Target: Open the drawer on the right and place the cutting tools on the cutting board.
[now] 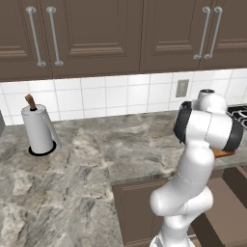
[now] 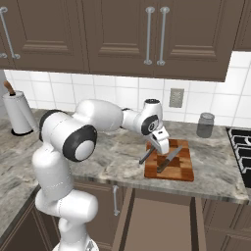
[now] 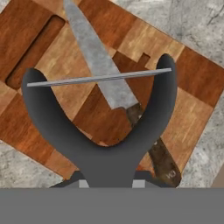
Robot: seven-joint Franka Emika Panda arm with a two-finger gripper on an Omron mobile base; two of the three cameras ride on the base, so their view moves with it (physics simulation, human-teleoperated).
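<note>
1. Grey-veined stone table [image 2: 112,157] runs along a white-tiled wall [image 2: 98,93] under dark brown upper cabinets [image 2: 112,34], with a black stove [image 2: 241,147] at its right end.
2. Below the table's front edge, the drawer [image 2: 157,220] stands pulled out, its brown inside open to the camera, directly under the cutting board [image 2: 184,169].
3. The white arm [image 2: 105,115] reaches across bare stone to the board, which lies flat near the table's front edge, with free surface to its left and right.
4. On the board rests a knife [image 2: 169,159], grey blade and brown handle lying diagonally.
5. The jaws are closed on a dark Y-shaped cutting tool [image 3: 105,148] with a thin metal blade across its fork, held above the board's left part, over the knife.
6. A paper towel roll [image 2: 17,113] stands far left by the wall.
7. A lidded grey jar [image 2: 206,125] stands behind the board; what is in it cannot be told.
</note>
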